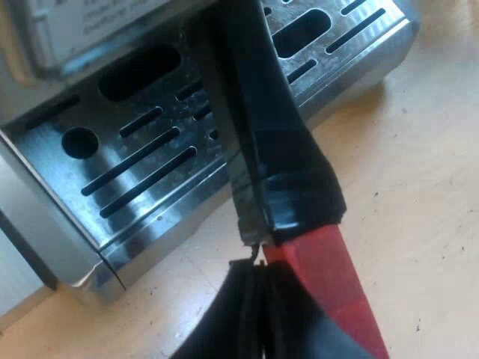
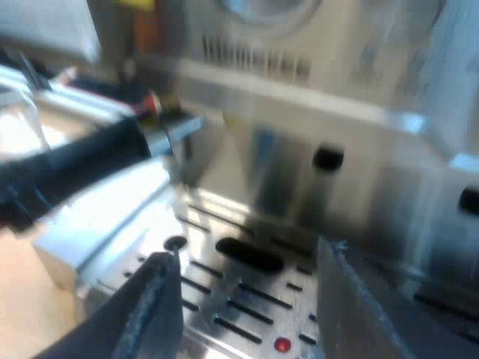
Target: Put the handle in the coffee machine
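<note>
The holder's dark handle (image 1: 277,149) slants over the espresso machine's slotted metal drip tray (image 1: 142,172), and its red end (image 1: 329,277) points away from the machine. My left gripper (image 1: 260,288) is shut on that red end, its black fingers (image 1: 232,321) pressed against it. In the right wrist view the same dark handle (image 2: 75,168) reaches toward the machine's front, its metal neck (image 2: 176,131) close under the machine's upper part. My right gripper (image 2: 247,314) hangs open over the drip tray (image 2: 239,288), nothing between its two fingers (image 2: 153,307).
The machine's steel front (image 2: 299,172) rises behind the tray. A small red dot (image 2: 282,344) sits in the tray grid. Light wooden table (image 1: 419,187) lies beside the tray's edge. A blurred dial (image 2: 262,11) shows on the machine's upper part.
</note>
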Tool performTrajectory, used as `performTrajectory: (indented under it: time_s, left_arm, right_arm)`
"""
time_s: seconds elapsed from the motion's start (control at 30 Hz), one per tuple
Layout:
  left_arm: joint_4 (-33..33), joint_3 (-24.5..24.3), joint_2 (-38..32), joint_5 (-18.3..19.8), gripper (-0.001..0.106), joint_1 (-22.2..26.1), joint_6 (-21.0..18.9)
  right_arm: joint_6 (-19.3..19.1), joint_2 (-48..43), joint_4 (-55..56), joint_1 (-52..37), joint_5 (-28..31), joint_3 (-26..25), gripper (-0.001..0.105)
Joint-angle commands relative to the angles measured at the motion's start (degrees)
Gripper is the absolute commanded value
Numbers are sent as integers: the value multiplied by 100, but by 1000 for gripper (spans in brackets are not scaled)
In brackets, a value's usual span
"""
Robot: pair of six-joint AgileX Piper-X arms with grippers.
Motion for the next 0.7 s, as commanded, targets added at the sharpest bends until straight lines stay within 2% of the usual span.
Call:
performTrajectory:
  time_s: [0.03, 0.3, 0.37, 0.57, 0.7]
  left_arm:
    - [33, 9, -53, 39, 0, -189, -214]
    - [70, 9, -83, -363, 0, -716, -755]
    - [72, 9, -83, -323, 0, -716, -1116]
    - [-50, 9, -42, -204, 0, -842, -1211]
    - [-68, 9, 67, -193, 0, -1281, -1211]
  right_arm:
    - [-30, -230, 139, -17, -141, -8, 45]
    - [-41, -537, 402, -17, -151, -8, 45]
    - [-41, -620, 610, -17, -151, -8, 45]
    - [-41, -620, 643, -17, -151, -8, 45]
    - [-41, -620, 643, 5, -151, -8, 45]
